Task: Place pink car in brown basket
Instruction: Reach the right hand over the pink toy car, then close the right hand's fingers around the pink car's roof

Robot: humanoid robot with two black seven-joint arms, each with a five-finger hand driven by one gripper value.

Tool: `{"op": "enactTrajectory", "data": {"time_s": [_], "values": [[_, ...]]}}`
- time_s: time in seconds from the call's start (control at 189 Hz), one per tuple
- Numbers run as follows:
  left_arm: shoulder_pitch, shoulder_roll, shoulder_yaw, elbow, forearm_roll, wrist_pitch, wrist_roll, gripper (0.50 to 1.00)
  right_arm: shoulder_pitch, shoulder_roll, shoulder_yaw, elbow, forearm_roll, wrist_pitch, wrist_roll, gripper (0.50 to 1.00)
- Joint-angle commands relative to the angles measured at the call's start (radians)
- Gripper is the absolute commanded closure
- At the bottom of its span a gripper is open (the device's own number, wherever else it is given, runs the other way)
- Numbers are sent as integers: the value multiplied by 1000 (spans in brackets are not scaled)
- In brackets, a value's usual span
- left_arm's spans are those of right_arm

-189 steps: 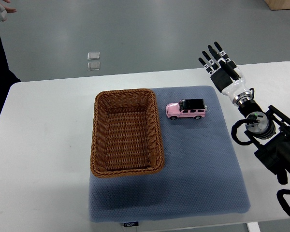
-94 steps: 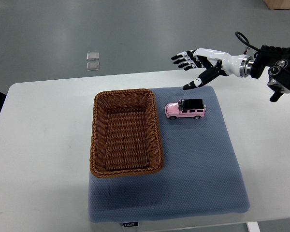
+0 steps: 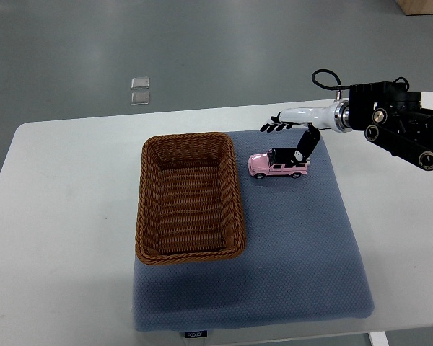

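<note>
Top view: robot hand (image 3: 292, 135) over pink car (image 3: 278, 164)

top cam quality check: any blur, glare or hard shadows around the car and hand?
Top view: lighting is even and diffuse; only a soft shadow below the basket on the mat. No glare on the table. The car is sharp; the right hand is slightly soft at its fingers, whether blur or small size is unclear.
</note>
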Motion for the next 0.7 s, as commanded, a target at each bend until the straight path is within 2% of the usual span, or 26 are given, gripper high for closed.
{"op": "enactTrajectory", "data": {"time_s": [0.0, 0.561, 0.635, 0.656, 0.693], "values": [[0, 0, 1, 1, 0, 0, 0, 500, -15, 2, -2, -15, 0, -9, 0, 591], [0, 0, 4, 4, 0, 0, 0, 500, -76, 51, -4, -72, -2, -61, 4, 603], [0, 0, 4, 4, 0, 0, 0, 500, -76, 56, -10, -72, -3, -61, 6, 628], [0, 0, 4, 4, 0, 0, 0, 500, -76, 57, -10, -72, -2, -61, 6, 644], [0, 0, 4, 4, 0, 0, 0, 500, -78, 57, -10, -72, -2, -63, 7, 705]]}}
